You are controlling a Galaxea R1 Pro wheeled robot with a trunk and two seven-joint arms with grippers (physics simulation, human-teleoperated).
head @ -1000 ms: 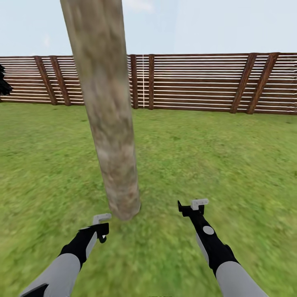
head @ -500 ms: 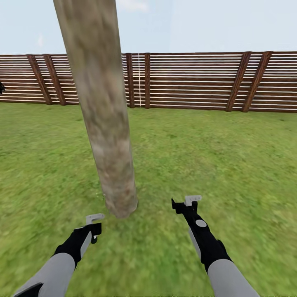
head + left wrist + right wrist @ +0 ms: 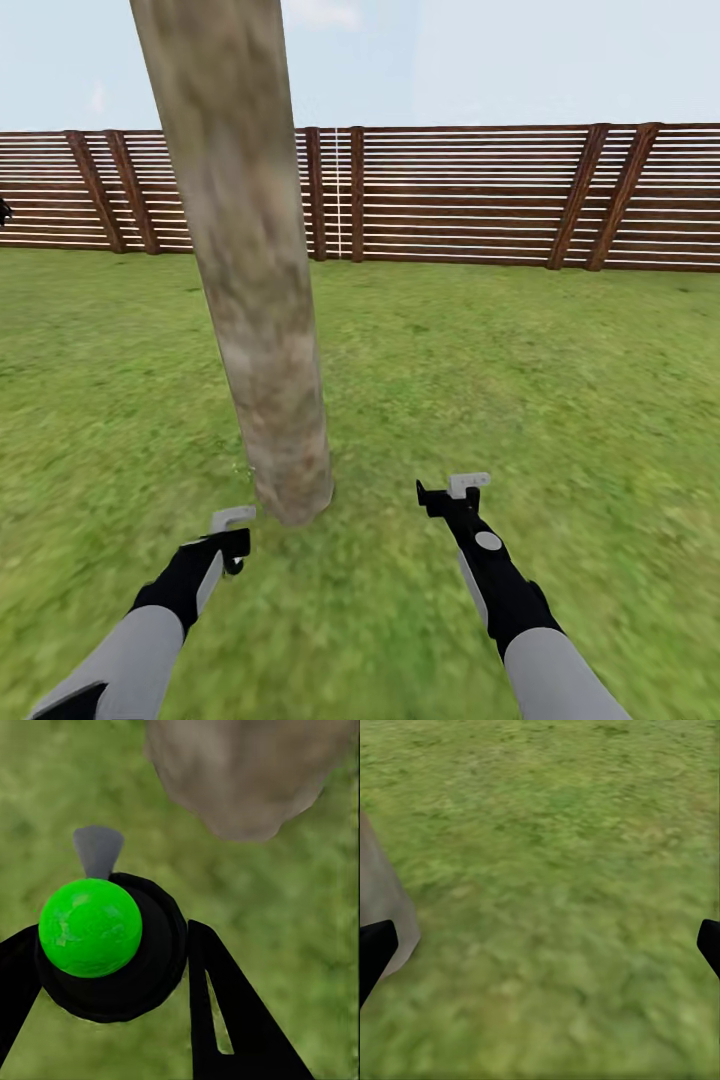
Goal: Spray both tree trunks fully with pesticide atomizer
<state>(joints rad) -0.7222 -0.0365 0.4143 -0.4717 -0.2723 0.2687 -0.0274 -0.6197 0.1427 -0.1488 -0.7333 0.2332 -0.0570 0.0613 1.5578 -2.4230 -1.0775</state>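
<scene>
1. My left claw [image 3: 232,540] is clenched on the pesticide atomizer [image 3: 105,945]: in the left wrist view the dark body w/ its green dot sits between my two black fingers, grey nozzle pointing out ahead.
2. Tree trunk [image 3: 245,270] stands just ahead of that claw, near but apart, leaning a bit; base meets the lawn [image 3: 560,380] close by.
3. Step in hand, as I judge it: aim & spray. Nozzle looks set a little off the trunk's base, so I'd turn the wrist toward the bark before firing, then sweep up along the trunk.
4. Covering all of it likely means working round the far side too, not just the face toward me.
5. My right claw [image 3: 448,492] hangs over bare grass, released, fingers wide apart in the right wrist view, holding nothing.
6. Hard to tell: no white specks of pesticide on the bark that I can make out; trunk top is cut off by the frame; its back is hidden. Fence [image 3: 480,195] beyond.
</scene>
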